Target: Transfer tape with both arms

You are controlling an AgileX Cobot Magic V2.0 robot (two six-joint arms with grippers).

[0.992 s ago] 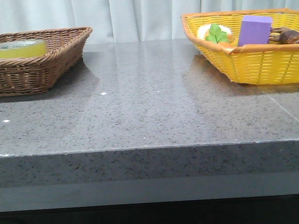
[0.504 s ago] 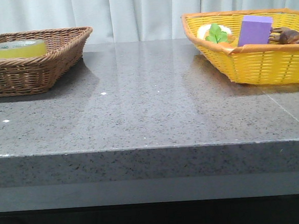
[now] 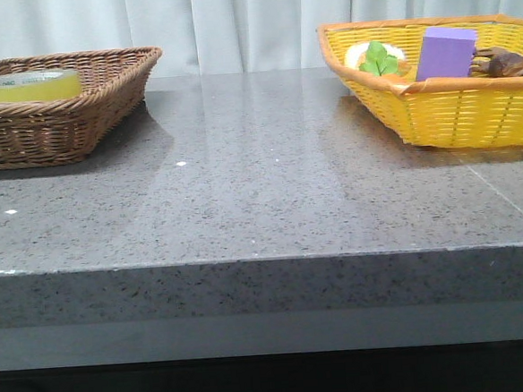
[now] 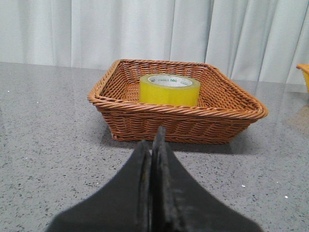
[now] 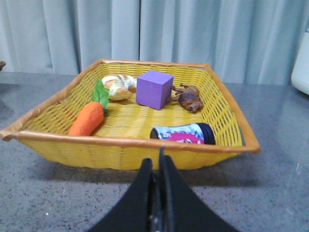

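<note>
The yellow tape roll with a pale core lies flat in the brown wicker basket at the table's far left; it also shows in the left wrist view, inside that basket. My left gripper is shut and empty, low over the table a short way in front of the brown basket. My right gripper is shut and empty, just in front of the yellow basket. Neither arm shows in the front view.
The yellow basket at the far right holds a purple block, a toy carrot, a bread piece, a brown animal figure and a lying can. A grey stone table spans between the baskets; curtains behind.
</note>
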